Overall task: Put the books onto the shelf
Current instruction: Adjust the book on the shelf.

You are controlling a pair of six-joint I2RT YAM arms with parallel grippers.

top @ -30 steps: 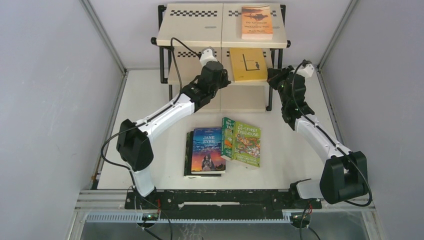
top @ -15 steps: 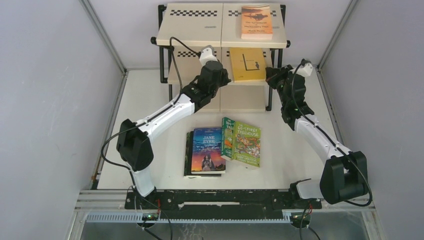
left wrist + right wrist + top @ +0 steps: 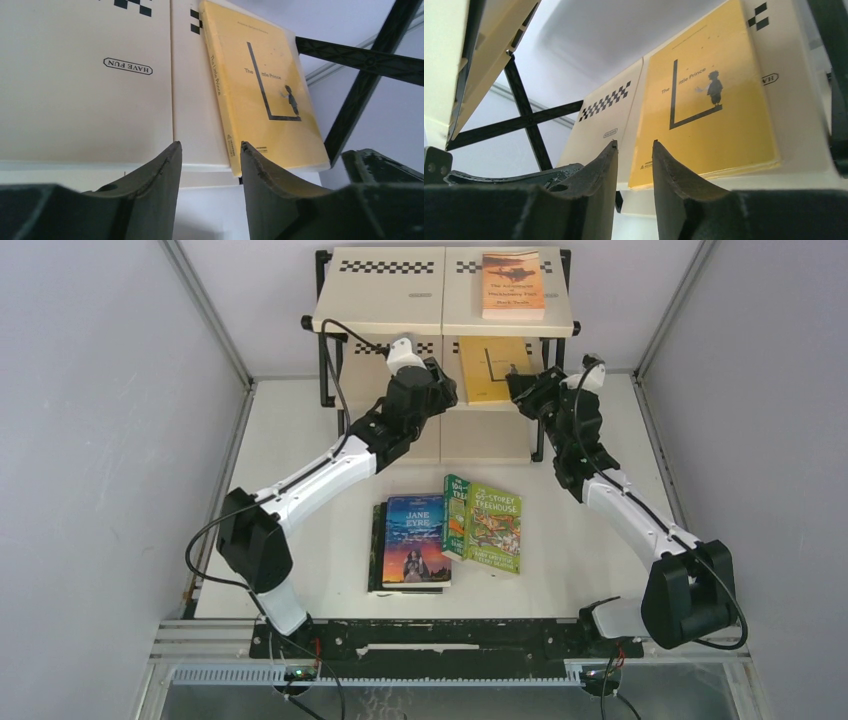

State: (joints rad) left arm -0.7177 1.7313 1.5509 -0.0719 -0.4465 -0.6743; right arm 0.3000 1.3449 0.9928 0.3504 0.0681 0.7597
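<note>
The shelf (image 3: 380,300) stands at the back of the table. A small orange book (image 3: 513,285) lies on its top board. On the middle board (image 3: 75,100) lies the yellow book (image 3: 492,368), seen flat in both wrist views (image 3: 265,100) (image 3: 709,110). My left gripper (image 3: 445,392) (image 3: 210,147) is open and empty just off the yellow book's left front corner. My right gripper (image 3: 516,388) (image 3: 635,145) is open and empty at its right front edge. The blue "Jane Eyre" (image 3: 415,540) lies on a black book (image 3: 377,545) on the table, next to two green books (image 3: 493,528).
Black frame bars (image 3: 365,60) (image 3: 526,120) cross at the sides of the middle board. The shelf's right front post (image 3: 541,435) stands close to my right forearm. The grey enclosure walls (image 3: 110,440) close in both sides of the table.
Both grippers, shut a moment ago, now stand open. Both wrists have shifted a little left and up. The yellow book rests on the middle board.
</note>
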